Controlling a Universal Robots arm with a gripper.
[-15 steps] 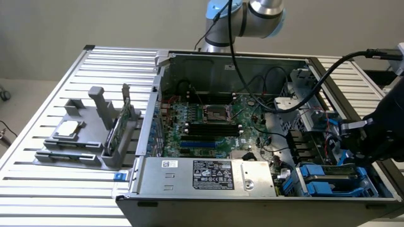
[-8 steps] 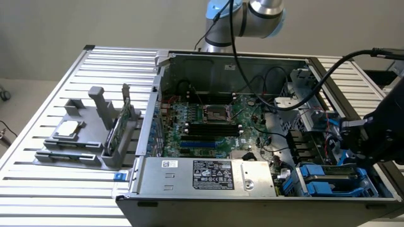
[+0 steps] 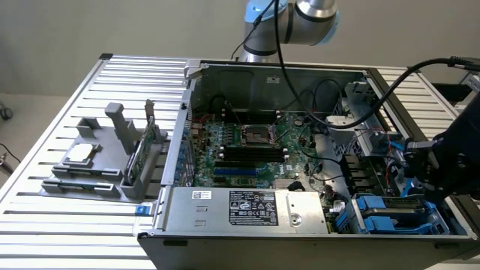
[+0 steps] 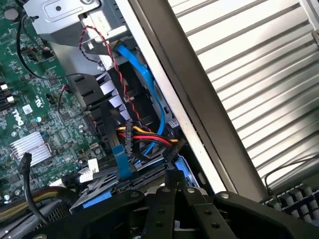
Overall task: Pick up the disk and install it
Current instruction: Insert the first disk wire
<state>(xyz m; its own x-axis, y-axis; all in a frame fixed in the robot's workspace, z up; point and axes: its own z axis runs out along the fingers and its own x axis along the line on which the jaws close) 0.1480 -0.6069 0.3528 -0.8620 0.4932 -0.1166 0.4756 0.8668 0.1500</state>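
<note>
The disk lies low in the case's corner bay, showing as a grey flat face with bright blue carrier edges. My gripper hangs right over it; its black fingers close to a point at the carrier's blue rim. Whether they pinch that rim is hidden. From the exterior view, the gripper is a black mass at the case's right side, above the blue-framed drive bay.
The open computer case holds a green motherboard, a power supply, a blue data cable and red-yellow-black wires beside my fingers. A grey fixture with a small silver chip stands on the slatted table.
</note>
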